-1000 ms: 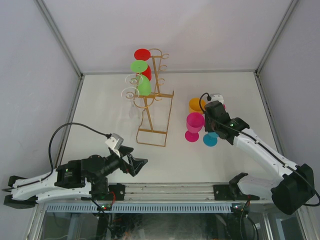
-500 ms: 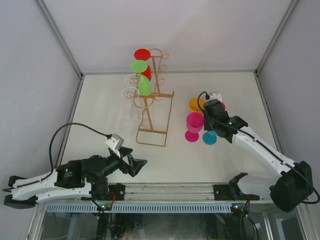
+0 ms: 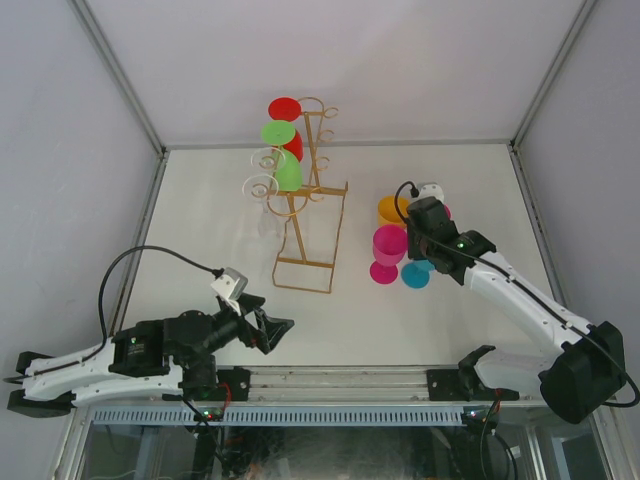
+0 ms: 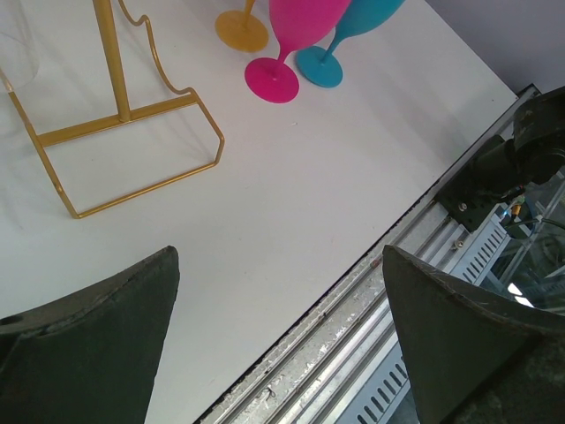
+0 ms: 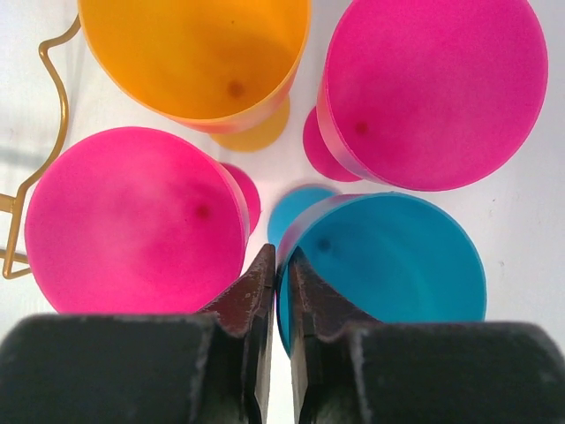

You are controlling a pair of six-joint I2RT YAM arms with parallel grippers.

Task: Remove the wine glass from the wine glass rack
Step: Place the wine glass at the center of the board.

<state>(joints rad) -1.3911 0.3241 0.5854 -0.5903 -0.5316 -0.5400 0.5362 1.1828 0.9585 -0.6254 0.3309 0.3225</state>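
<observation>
Right claw (image 5: 281, 261) is nearly shut, its tips pinching the rim of the blue glass (image 5: 388, 265). That glass is off the rack (image 3: 303, 200) and well to its right, packed in with two pink glasses (image 5: 132, 221) and an orange glass (image 5: 194, 53), all standing mouth up. We can't tell if the blue foot is touching the table (image 3: 200, 220).

Left claw (image 4: 281, 256) is spread wide with nothing in it, hanging high over the near left of the table. Its camera looks across at the rack's base loop.

The rack stands mid-table towards the back. On its left side hang a red glass (image 3: 285, 108), a green glass (image 3: 277, 132) and two clear glasses (image 3: 262, 187).

The table is plain matte white. The walls (image 3: 330, 60) are pale grey with metal posts in the corners, and a slotted metal rail (image 3: 330, 382) runs along the near edge, where the arm bases are bolted.
</observation>
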